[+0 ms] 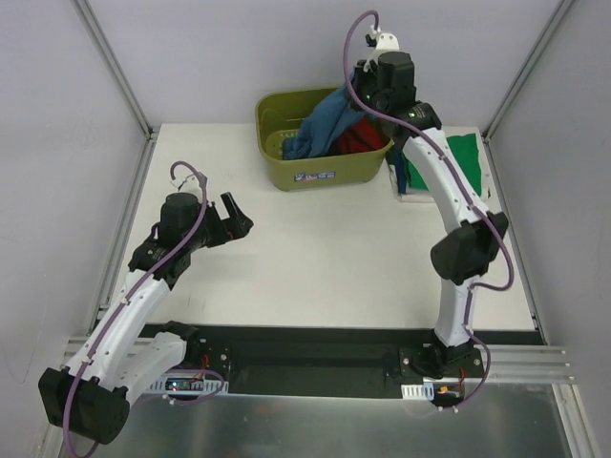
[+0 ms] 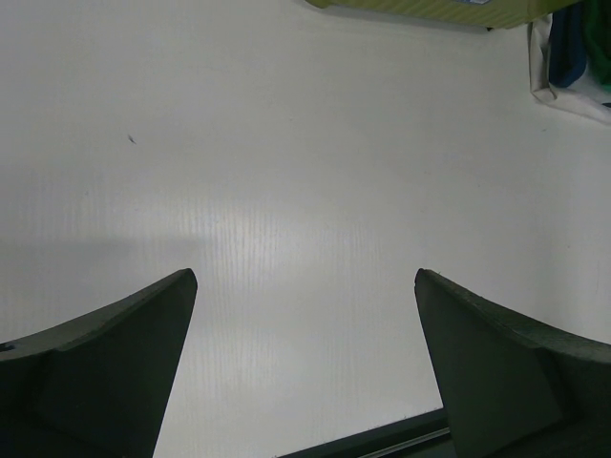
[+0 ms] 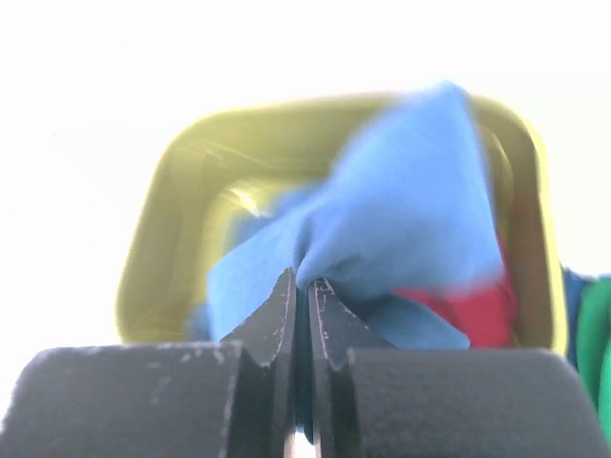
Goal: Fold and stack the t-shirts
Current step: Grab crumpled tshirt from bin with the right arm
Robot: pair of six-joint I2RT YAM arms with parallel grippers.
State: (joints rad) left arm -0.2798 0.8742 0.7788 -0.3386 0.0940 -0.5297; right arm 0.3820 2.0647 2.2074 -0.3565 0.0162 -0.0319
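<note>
Stretching between grey walls (image 1: pixel 57 114), white table (image 1: pixel 315 248) bears tub (image 1: pixel 315 174); right claw (image 3: pixel 301 282) clamps teal-blue t-shirt (image 3: pixel 401 200), left claw (image 2: pixel 304 279) gapes.

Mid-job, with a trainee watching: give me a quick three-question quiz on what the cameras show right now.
1. True or false: the left claw is open above the table.
2. What is the right claw shut on? A) the teal-blue t-shirt B) a towel C) nothing
3. Fill in: the red t-shirt lies in the olive-green ____.
Key: 1 true; 2 A; 3 tub.
</note>
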